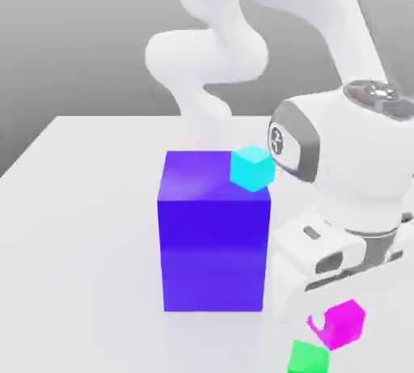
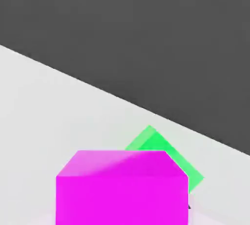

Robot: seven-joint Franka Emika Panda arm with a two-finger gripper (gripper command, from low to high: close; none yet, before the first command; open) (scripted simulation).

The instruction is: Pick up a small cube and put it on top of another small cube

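The small magenta-pink cube (image 1: pixel 346 324) hangs tilted at the exterior view's lower right, just under the white hand. My gripper (image 1: pixel 327 321) is shut on it, and a pale finger crosses its left side. The cube sits a little above and to the right of a small green cube (image 1: pixel 308 358) resting on the table. In the hand view the magenta cube (image 2: pixel 122 190) is very close, with the green cube (image 2: pixel 168 158) farther off behind it. A small cyan cube (image 1: pixel 252 167) shows at the upper right corner of the large blue-violet block (image 1: pixel 214 234).
The large blue-violet block stands mid-table, left of the hand. The white table (image 1: pixel 81 201) stretches to the exterior view's left. The table's edge (image 2: pixel 122 99) runs diagonally beyond the green cube in the hand view. The arm's links rise behind the block.
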